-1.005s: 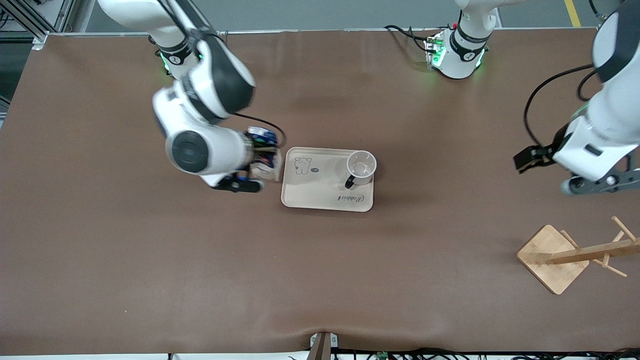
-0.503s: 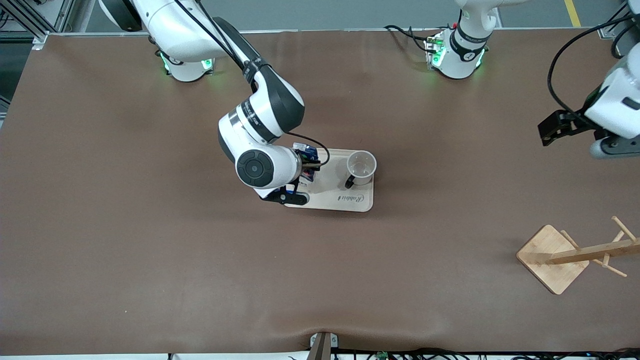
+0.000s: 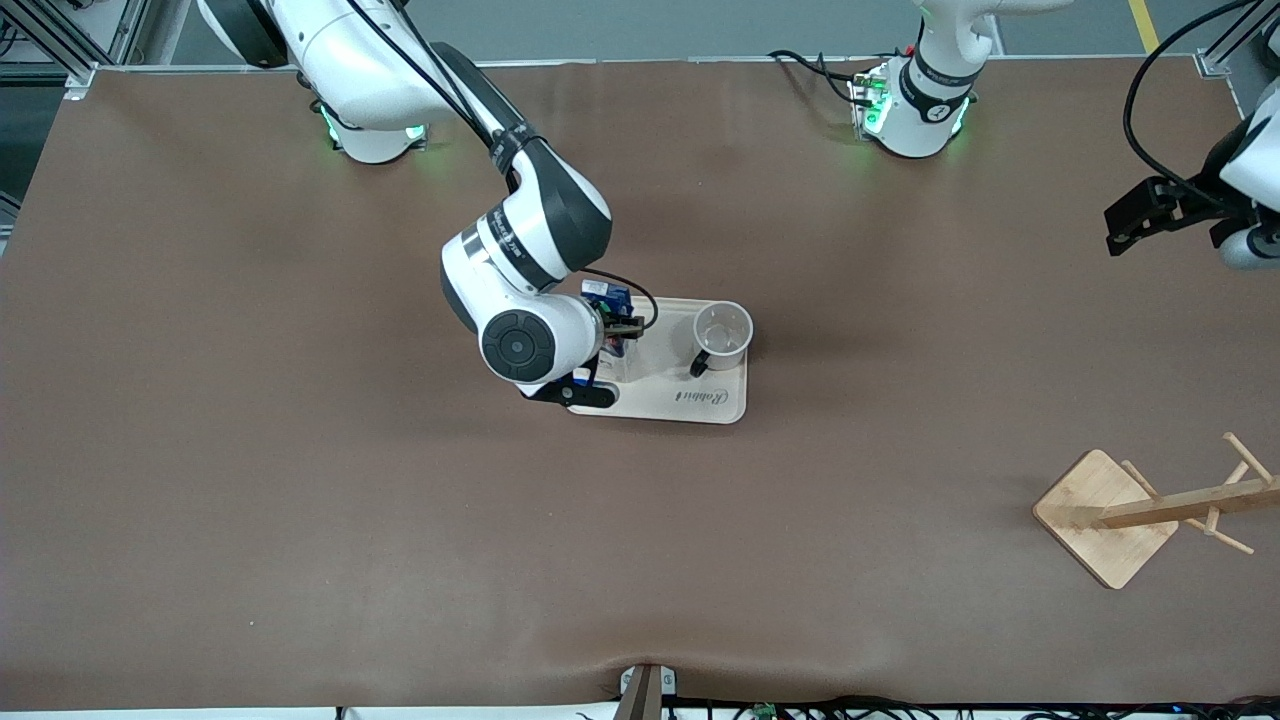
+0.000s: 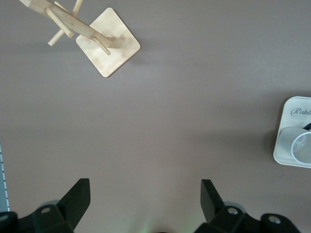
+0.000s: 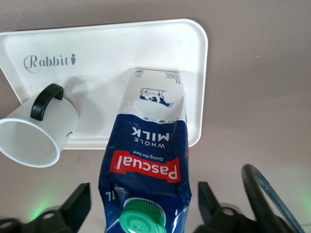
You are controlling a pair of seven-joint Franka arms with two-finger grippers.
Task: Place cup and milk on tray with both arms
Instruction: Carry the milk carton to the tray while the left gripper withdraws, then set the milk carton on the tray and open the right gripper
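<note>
The milk (image 3: 607, 297) is a dark-blue carton with a green cap. It stands upright on the cream tray (image 3: 700, 405), at the tray's end toward the right arm. In the right wrist view the milk (image 5: 150, 145) rests on the tray (image 5: 97, 53) beside the cup (image 5: 39, 136). My right gripper (image 3: 614, 335) straddles the carton, open, with a gap on each side (image 5: 143, 204). The white cup (image 3: 723, 330) stands on the tray's other end, black handle toward the front camera. My left gripper (image 3: 1150, 215) is open and empty, raised over the table's left-arm end (image 4: 144, 199).
A wooden rack with pegs stands upright on its square base (image 3: 1100, 520) near the left arm's end, nearer the front camera; the left wrist view shows it too (image 4: 108, 48). The tray's edge (image 4: 291, 104) and the cup (image 4: 302, 145) show there as well.
My right arm has carried the milk from the table beside the tray onto the tray. My left arm has drawn back toward its end of the table.
</note>
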